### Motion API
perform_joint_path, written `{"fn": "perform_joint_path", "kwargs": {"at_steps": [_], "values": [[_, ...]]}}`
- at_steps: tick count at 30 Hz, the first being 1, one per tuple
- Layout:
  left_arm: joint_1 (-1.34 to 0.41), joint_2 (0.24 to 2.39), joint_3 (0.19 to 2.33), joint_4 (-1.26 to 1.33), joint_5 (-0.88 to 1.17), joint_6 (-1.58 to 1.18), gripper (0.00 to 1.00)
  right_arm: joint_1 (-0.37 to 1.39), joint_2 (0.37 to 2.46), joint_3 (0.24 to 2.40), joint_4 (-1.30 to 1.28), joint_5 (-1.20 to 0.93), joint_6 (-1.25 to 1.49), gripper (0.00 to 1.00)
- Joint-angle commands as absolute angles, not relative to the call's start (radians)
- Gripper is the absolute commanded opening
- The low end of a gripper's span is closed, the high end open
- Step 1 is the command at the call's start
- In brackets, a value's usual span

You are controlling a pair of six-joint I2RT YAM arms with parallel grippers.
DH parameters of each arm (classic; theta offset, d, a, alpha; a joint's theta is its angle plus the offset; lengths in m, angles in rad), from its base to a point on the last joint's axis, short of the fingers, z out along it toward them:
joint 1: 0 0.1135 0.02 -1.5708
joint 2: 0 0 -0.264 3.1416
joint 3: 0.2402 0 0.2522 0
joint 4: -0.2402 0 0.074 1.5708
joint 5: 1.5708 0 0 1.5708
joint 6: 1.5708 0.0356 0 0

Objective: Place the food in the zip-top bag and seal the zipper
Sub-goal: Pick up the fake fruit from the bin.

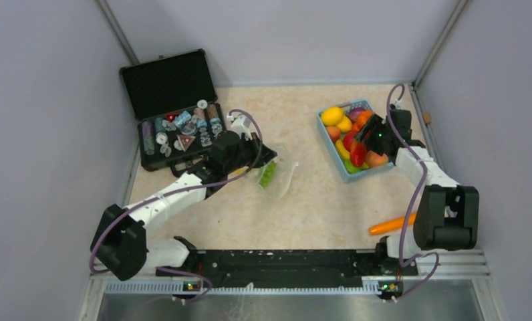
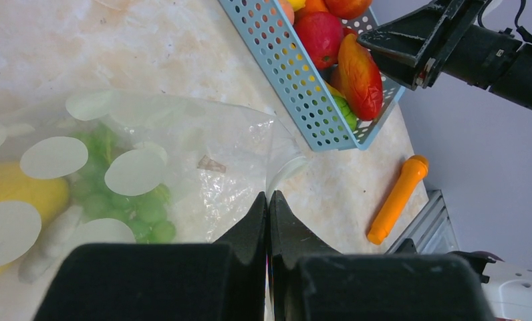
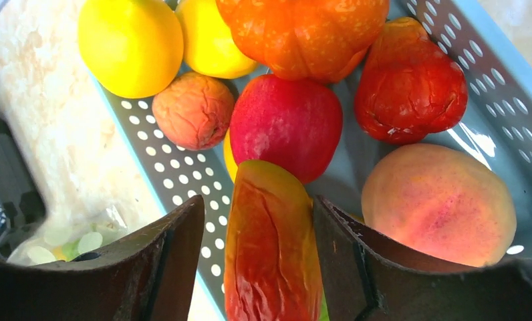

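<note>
The zip-top bag [image 1: 280,177] lies at the table's middle, clear with white dots, holding green grapes [image 2: 129,200] and a yellow piece [image 2: 23,190]. My left gripper [image 2: 269,195] is shut on the bag's edge and shows in the top view [image 1: 267,155]. I cannot make out the zipper strip. My right gripper [image 3: 256,200] is open over the light-blue basket [image 1: 331,146], its fingers either side of a red-yellow mango [image 3: 270,247]. The right finger touches the mango and the left stands off. More food fills the basket: yellow, orange, red and peach pieces.
An orange carrot [image 1: 391,225] lies on the table near the right arm's base. An open black case [image 1: 173,107] with small trinkets sits at the back left. Grey walls close in the table on three sides.
</note>
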State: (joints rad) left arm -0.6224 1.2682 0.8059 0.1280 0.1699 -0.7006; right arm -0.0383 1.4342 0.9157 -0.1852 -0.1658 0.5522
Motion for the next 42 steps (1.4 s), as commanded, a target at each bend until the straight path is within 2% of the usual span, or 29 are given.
{"fn": "perform_joint_path", "kwargs": {"at_steps": [1, 7, 23, 33, 42], "values": [[-0.623, 1.252, 0.841, 0.122, 0.172, -0.656, 0.00, -0.015, 1.420, 0.954, -0.212, -0.119, 0.476, 0.60], [-0.623, 1.242, 0.858, 0.012, 0.130, -0.596, 0.00, 0.006, 1.407, 0.984, -0.274, -0.070, 0.409, 0.59], [-0.623, 1.198, 0.856, 0.014, 0.110, -0.600, 0.00, 0.039, 1.389, 1.022, -0.403, 0.087, 0.385, 0.60], [-0.623, 1.196, 0.857, 0.025, 0.108, -0.611, 0.00, 0.052, 1.416, 0.990, -0.383, 0.054, 0.375, 0.53], [-0.622, 1.193, 0.856, 0.031, 0.115, -0.619, 0.00, 0.058, 1.437, 0.975, -0.374, 0.089, 0.366, 0.55]]}}
